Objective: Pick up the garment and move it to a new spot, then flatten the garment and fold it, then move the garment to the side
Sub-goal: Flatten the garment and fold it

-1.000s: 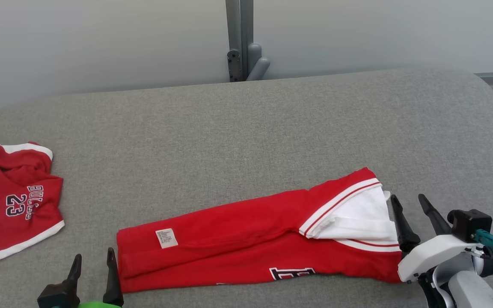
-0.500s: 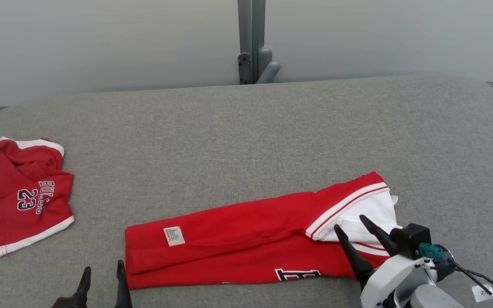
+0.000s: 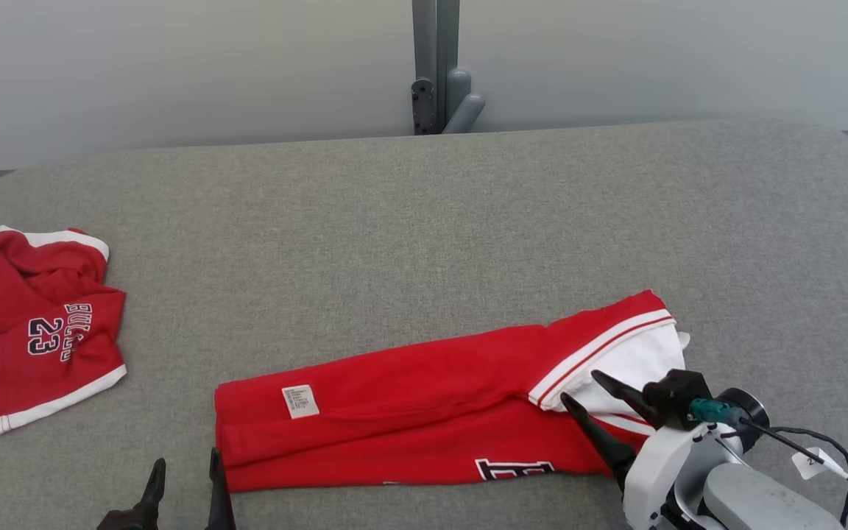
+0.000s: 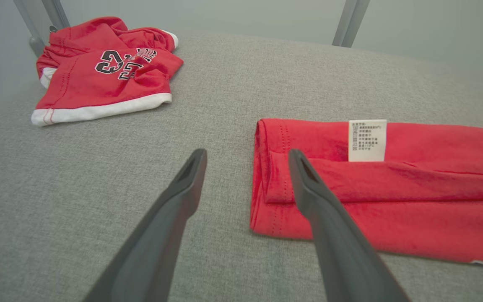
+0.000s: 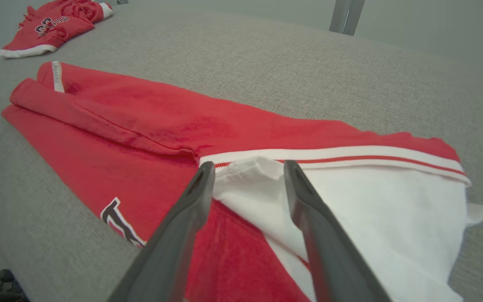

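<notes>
A second, crumpled red piece [image 3: 34,324] printed with a 23 lies at the far left of the grey padded surface [image 3: 394,221], well apart from everything else. The left gripper [image 3: 186,458] rises from the bottom edge, fingers pointing away from the robot and spread wide with nothing between them, just beside the garment's left end. The garment [image 3: 409,397] lies near the front edge, folded into a long band. Its long axis runs left to right and slants away from the robot, the label [image 3: 299,401] at the left end, the white panel [image 3: 634,361] at the right. The right gripper [image 3: 579,386] leans in from the lower right, fingers parted over that panel, gripping nothing.
</notes>
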### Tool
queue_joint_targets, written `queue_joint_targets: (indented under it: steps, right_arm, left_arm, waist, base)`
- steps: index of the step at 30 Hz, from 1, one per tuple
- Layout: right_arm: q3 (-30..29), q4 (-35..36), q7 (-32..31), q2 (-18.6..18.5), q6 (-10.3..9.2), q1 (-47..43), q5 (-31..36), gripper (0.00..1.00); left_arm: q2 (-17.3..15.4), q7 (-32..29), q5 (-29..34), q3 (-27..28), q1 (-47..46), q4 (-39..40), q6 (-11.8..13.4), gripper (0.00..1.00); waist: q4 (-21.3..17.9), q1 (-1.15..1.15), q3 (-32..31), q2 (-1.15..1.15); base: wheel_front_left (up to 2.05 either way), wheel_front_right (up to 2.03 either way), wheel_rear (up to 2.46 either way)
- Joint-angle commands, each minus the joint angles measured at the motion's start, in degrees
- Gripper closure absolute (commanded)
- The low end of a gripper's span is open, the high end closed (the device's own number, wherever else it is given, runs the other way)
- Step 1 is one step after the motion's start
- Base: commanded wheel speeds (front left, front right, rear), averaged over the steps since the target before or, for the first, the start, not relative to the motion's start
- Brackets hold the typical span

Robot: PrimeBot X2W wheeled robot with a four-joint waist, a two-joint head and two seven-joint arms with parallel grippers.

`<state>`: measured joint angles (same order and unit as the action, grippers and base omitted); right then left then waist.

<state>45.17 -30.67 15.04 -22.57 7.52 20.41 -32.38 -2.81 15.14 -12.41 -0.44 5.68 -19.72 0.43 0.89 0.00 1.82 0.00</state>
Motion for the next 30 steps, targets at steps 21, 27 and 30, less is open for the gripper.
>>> queue_joint_targets:
  steps: [21,27,30]
  right_arm:
    - [4.9,0.4,0.2,-1.6,-0.07,1.7,-8.1,1.00]
    - [3.9,4.6,0.1,-1.7,-0.07,-3.2,-7.4,1.00]
    - [3.8,4.7,0.2,-1.3,-0.07,-4.8,-8.3,0.57]
  left_arm:
    - [-0.2,0.0,-1.4,-0.1,-0.8,0.0,0.4,0.00]
    - [-0.2,0.0,-1.3,0.2,-0.9,0.1,0.2,0.00]
    - [-0.2,0.0,-1.2,0.3,-1.0,-0.2,0.0,0.00]
  waist:
    - [-0.5,0.00,0.9,0.00]
    - [-2.2,0.00,0.5,0.00]
    - [-2.9,0.00,0.5,0.00]
  base:
    - [0.00,0.00,0.00]
    - [0.00,0.00,0.00]
    - [0.00,0.00,0.00]
